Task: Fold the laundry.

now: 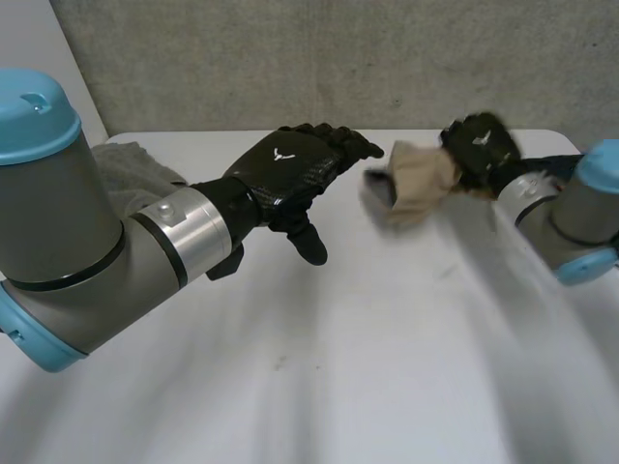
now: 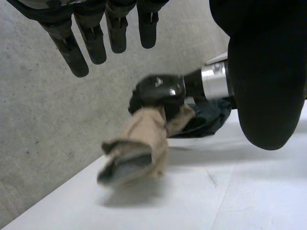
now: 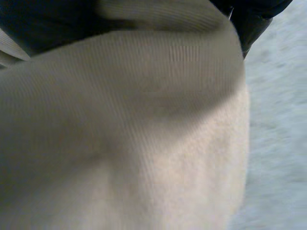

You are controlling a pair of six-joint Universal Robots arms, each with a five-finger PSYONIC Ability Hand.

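My right hand (image 1: pixel 481 143) is clenched round one end of a beige ribbed knit cloth (image 1: pixel 416 184), which hangs over the white desk (image 1: pixel 368 367). My left hand (image 1: pixel 290 174) hovers near it, fingers straight, holding nothing. Best to lay the folded cloth on the dark cloth with my right hand alone.

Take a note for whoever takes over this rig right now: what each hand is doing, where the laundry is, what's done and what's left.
Left hand: open, fingers straight, holding nothing, above the white table.
Right hand: shut on the beige cloth, which hangs folded above the table.
Grey cloth: on the table behind the left arm.
Dark cloth: on the table behind the right hand.
Done: beige cloth folded and picked up.
Left: lay it on the dark cloth, then probably fold the grey one.
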